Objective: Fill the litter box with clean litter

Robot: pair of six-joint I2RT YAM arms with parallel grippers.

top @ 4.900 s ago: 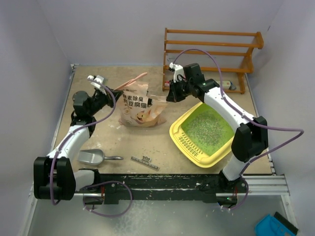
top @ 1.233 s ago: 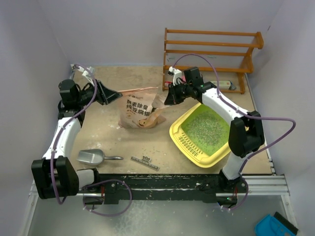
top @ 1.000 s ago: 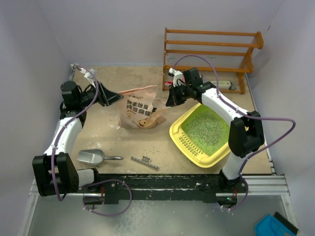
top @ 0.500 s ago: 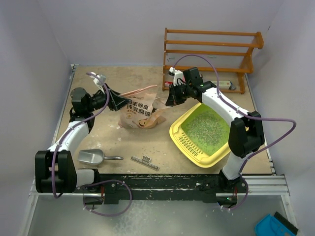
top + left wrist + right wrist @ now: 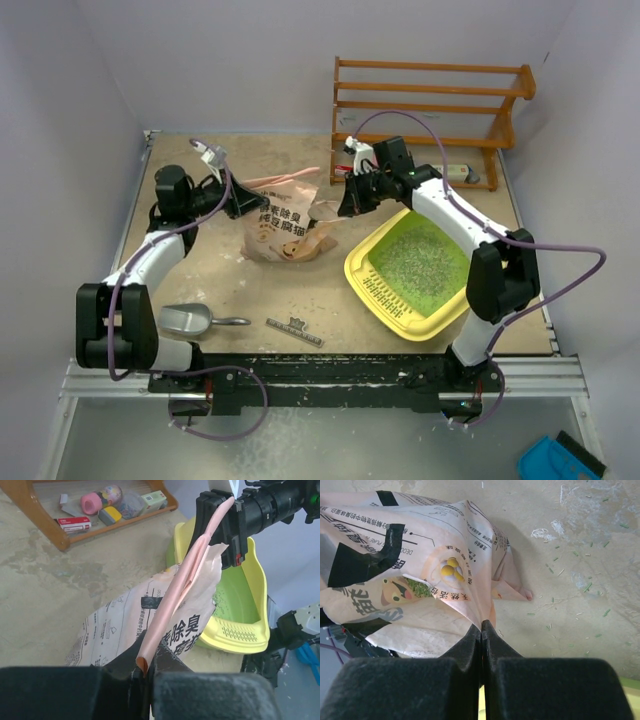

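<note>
One litter box (image 5: 390,298); one bag (image 5: 285,228); one scoop (image 5: 185,320); one rack (image 5: 450,68).

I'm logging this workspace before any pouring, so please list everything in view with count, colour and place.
tan printed paper bag: one, tan with black print, centre-left of the table
large rectangular plastic litter box: one, yellow with a green floor, right of the bag
clean litter: loose granules, pale grey-green, inside the litter box
metal scoop: one, silver, near-left of the table
small flat strip: one, grey, right of the scoop
wooden rack: one, orange-brown, far right corner
blue object: one, off the table at bottom right, unclear what
left gripper: black, shut on the bag's pink top strip
right gripper: black, shut on the bag's top edge
</note>
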